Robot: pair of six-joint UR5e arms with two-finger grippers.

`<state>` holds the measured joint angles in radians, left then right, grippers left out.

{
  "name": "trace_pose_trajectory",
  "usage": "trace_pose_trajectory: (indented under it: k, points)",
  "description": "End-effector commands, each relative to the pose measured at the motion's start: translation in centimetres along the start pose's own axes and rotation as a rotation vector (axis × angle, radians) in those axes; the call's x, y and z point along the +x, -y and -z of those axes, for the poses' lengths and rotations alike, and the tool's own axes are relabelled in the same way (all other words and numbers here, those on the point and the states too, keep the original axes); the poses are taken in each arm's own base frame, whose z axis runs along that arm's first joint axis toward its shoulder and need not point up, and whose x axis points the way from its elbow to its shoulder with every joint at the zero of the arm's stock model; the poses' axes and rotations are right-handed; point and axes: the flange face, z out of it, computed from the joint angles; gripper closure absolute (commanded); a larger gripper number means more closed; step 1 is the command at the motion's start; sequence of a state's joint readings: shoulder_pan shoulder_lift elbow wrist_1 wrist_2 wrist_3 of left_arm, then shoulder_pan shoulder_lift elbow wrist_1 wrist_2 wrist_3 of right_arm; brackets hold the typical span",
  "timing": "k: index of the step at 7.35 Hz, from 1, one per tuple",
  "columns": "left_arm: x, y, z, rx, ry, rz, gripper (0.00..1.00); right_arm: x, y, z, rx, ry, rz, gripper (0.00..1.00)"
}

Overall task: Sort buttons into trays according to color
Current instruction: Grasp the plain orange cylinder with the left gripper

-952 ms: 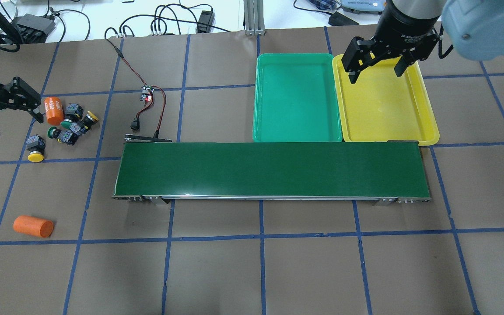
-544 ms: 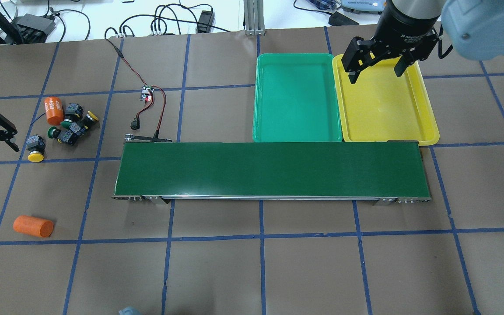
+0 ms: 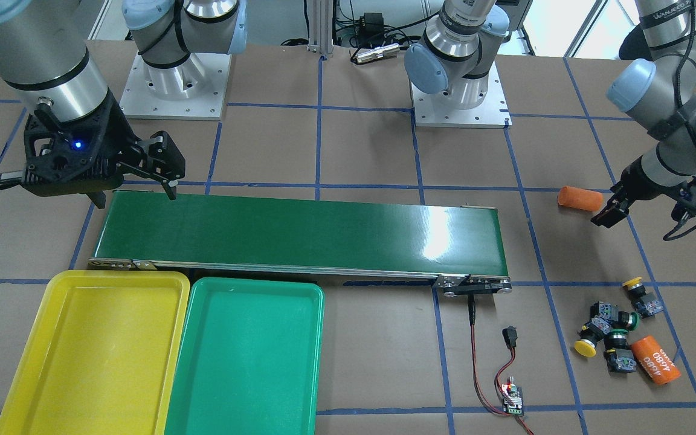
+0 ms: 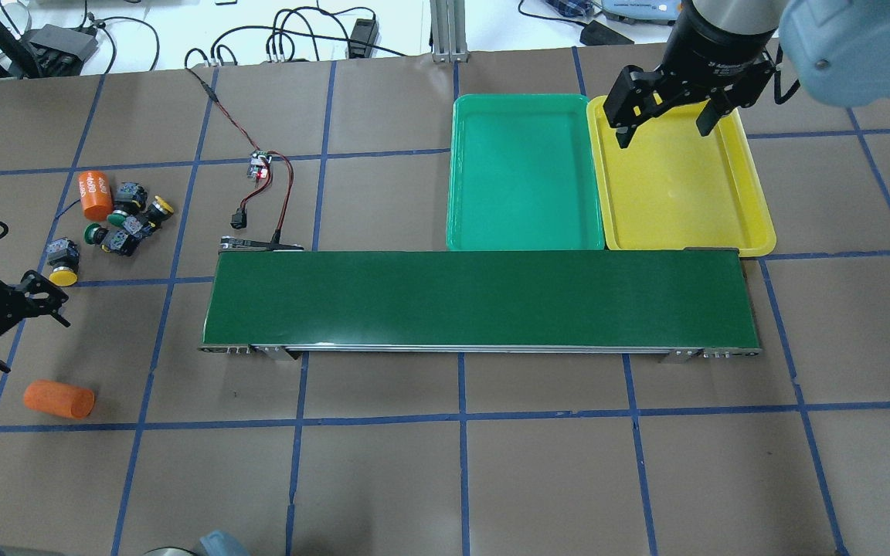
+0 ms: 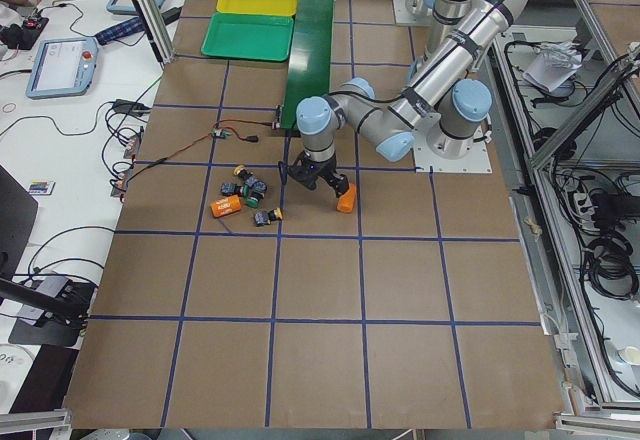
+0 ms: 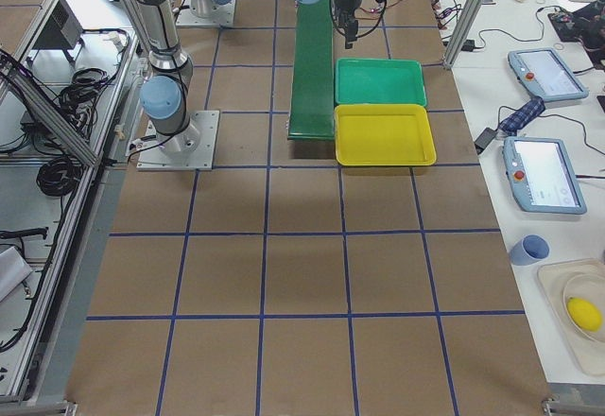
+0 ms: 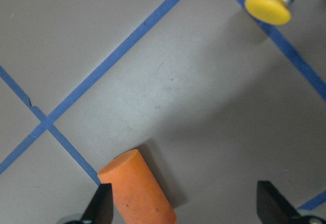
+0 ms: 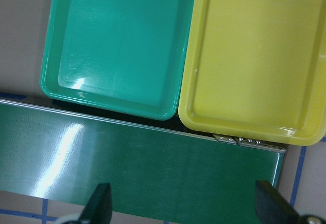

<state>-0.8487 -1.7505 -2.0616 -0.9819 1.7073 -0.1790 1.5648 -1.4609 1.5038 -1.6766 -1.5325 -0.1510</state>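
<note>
In the overhead view the green tray (image 4: 522,174) and the yellow tray (image 4: 681,193) sit edge to edge at 1 o'clock. The yellow one is at 3 o'clock of the green, and both rest against the conveyor belt (image 4: 480,301) at their 6 o'clock. Neither holds a button: all four lie on the table at 9 o'clock. Three buttons (image 4: 134,225) huddle together, two green-capped and one yellow-capped, with the marked orange cylinder (image 4: 94,194) just beside them at 10 o'clock. The lone yellow-capped button (image 4: 63,266) lies near them at 8 o'clock.

The right gripper (image 4: 665,131) hangs over the yellow tray's 12 o'clock end, jaws wide apart and gripping nothing, just as half a second ago. The left gripper (image 4: 32,344) has swung toward 6 o'clock, from beside the lone yellow-capped button to a spot near the plain orange cylinder (image 4: 59,399), at its 11 o'clock. Its fingers are spread wide and hold nothing. The buttons have not shifted.
</note>
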Motion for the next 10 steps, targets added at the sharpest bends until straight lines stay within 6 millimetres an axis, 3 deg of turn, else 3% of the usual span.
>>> trace_pose_trajectory:
  k: [1, 4, 7, 8, 10]
  points:
    - [-1.0, -0.2, -1.3, -0.028, 0.014, 0.020, 0.00, 0.0, 0.0, 0.0, 0.000, 0.000, -0.001, 0.00]
    - [-3.6, 0.6, -3.5, -0.077, 0.012, 0.074, 0.00, 0.0, 0.0, -0.1, -0.001, 0.000, -0.001, 0.00]
    - [-3.5, 0.7, -4.5, -0.102, 0.015, 0.068, 0.03, 0.0, 0.0, 0.0, 0.003, 0.000, -0.001, 0.00]
    - [-3.4, 0.4, -5.4, -0.124, 0.019, 0.077, 0.14, 0.0, 0.1, 0.0, 0.005, -0.001, -0.001, 0.00]
    - [-3.2, -0.2, -6.7, -0.151, 0.024, 0.113, 0.14, 0.0, 0.1, 0.0, 0.005, -0.001, 0.001, 0.00]
